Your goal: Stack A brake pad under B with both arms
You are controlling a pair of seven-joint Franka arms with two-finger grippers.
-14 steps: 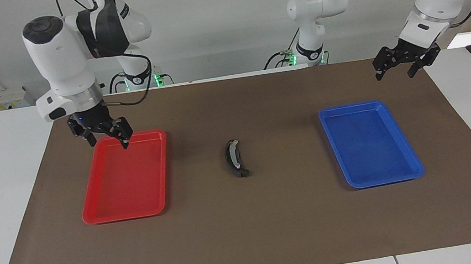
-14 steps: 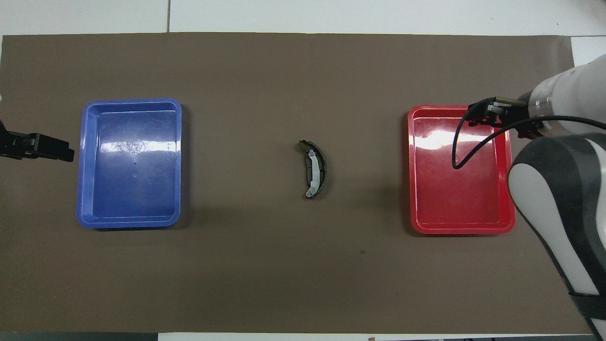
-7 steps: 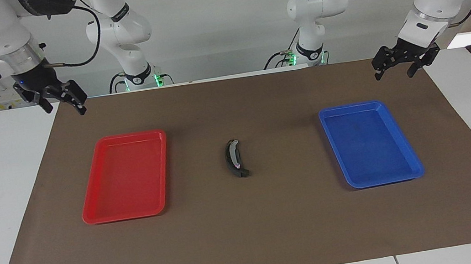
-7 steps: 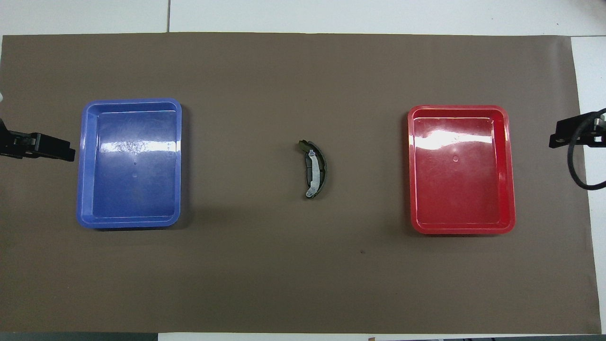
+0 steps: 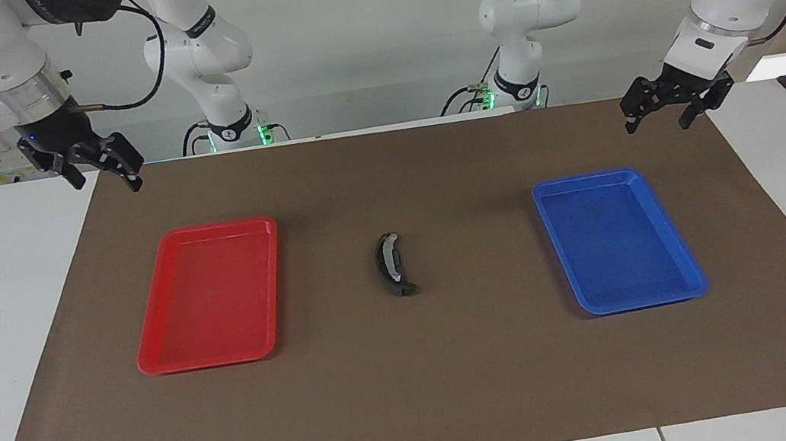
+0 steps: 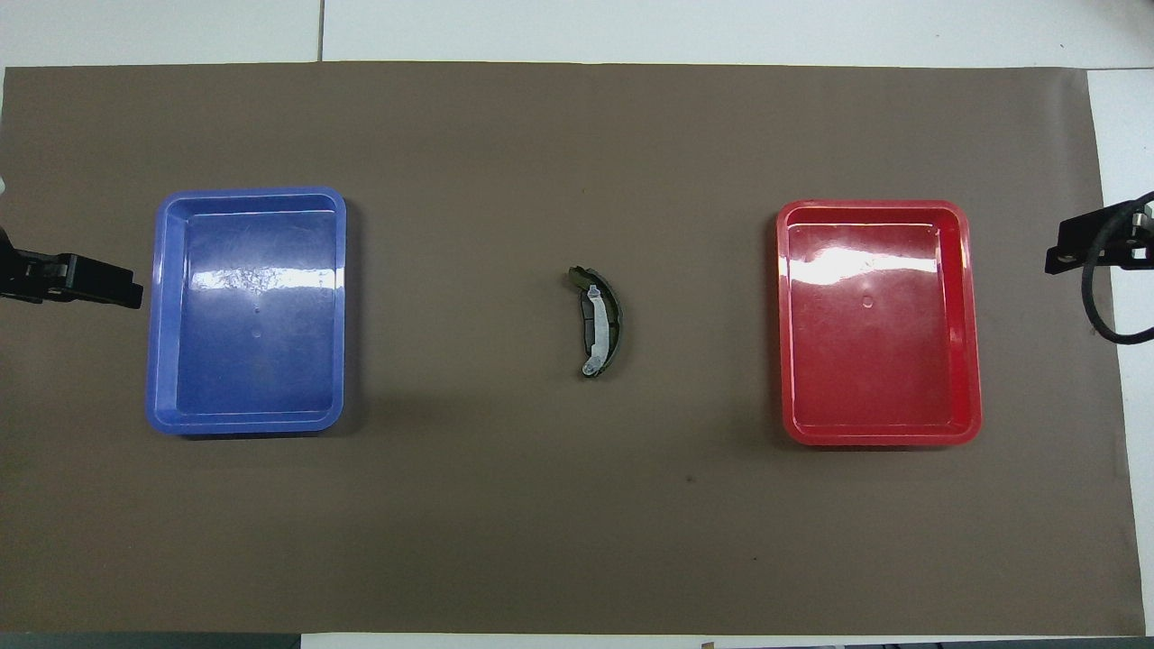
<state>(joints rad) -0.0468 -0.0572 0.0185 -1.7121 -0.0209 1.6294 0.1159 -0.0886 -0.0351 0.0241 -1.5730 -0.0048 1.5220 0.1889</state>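
B [image 5: 389, 262], the long dark crescent with a pale strip facing up, lies on the brown mat midway between the two trays; it also shows in the overhead view [image 6: 598, 321]. A dark stubby part [image 5: 406, 289] shows under its end farther from the robots; I cannot tell whether this is the A brake pad. My right gripper [image 5: 107, 185] hangs open and empty over the mat's side edge at the right arm's end, also seen from overhead [image 6: 1073, 252]. My left gripper [image 5: 656, 126] hangs open and empty over the mat's edge at the left arm's end [image 6: 90, 281].
An empty red tray [image 5: 150, 354] lies toward the right arm's end of the mat [image 6: 969, 324]. An empty blue tray [image 5: 684, 264] lies toward the left arm's end [image 6: 158, 315]. The brown mat [image 5: 418, 401] covers the white table.
My right gripper has risen from over the red tray and drawn out to the mat's side edge. The left arm and the crescent have not moved.
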